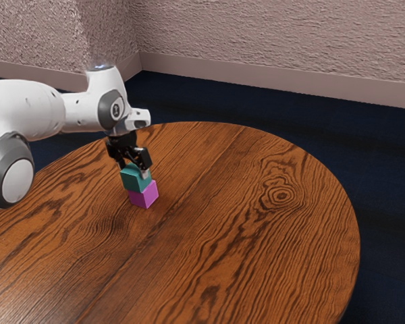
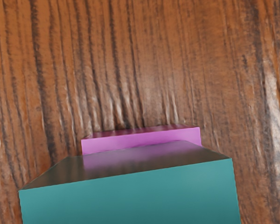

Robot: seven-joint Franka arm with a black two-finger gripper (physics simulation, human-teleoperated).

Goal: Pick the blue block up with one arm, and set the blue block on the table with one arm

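Block (image 1: 132,179) above lower block (image 1: 145,198) on table (image 1: 256,243)

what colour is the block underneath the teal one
Pinkish purple, a plain magenta; the exterior view shows it best, below the teal block.

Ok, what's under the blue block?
A magenta block on the table. The blue block covers part of its top, so I can't tell whether the two touch.

The big white arm (image 1: 37,108) comes in at the ext. view's far L, w/ its wrist (image 1: 111,108) bent down in the upper L & the black gripper (image 1: 135,169) pointing down, L of mid.
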